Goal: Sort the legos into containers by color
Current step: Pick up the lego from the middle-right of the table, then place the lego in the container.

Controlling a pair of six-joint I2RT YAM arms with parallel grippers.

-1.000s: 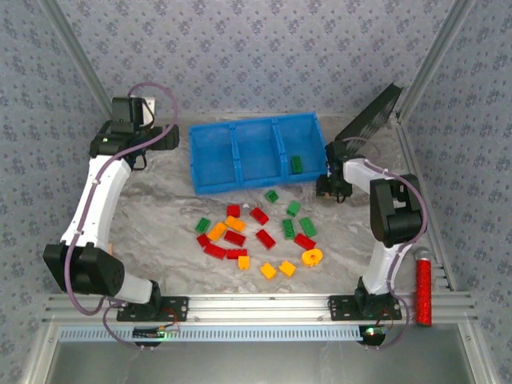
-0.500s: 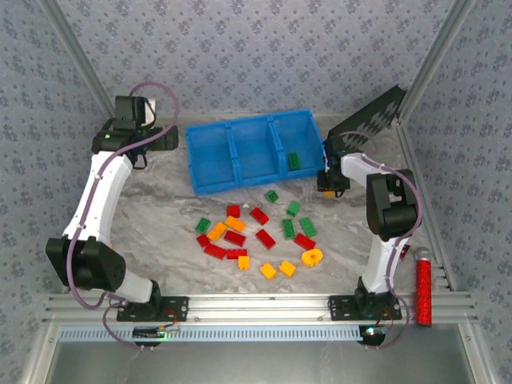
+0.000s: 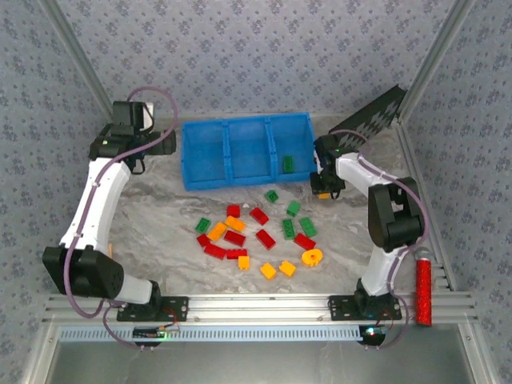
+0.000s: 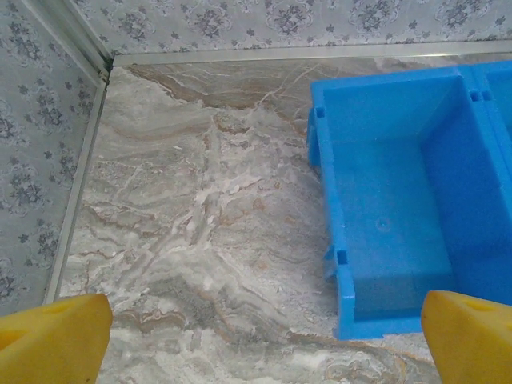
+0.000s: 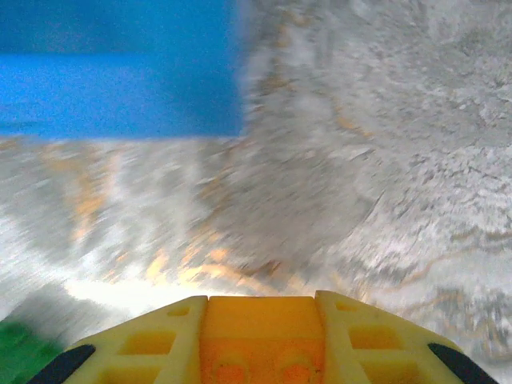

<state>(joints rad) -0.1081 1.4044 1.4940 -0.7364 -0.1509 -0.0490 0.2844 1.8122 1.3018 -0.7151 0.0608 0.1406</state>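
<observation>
Right wrist view: blurred mostly at the left. Tray (image 5: 120,80) cut by top and left edges; green brick (image 5: 20,348) cut at the bottom-left corner; orange brick (image 5: 260,340) cut below. Left wrist view: tray (image 4: 384,82) cut at right.

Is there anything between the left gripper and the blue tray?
No, just bare marble table. The left wrist view shows it: nothing lies between the left gripper and the blue tray.

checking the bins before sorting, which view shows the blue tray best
Top external: the whole blue tray, all three compartments, with one green lego in the right one. Left wrist shows most of its left compartment. Right wrist catches a blurred blue corner.
</observation>
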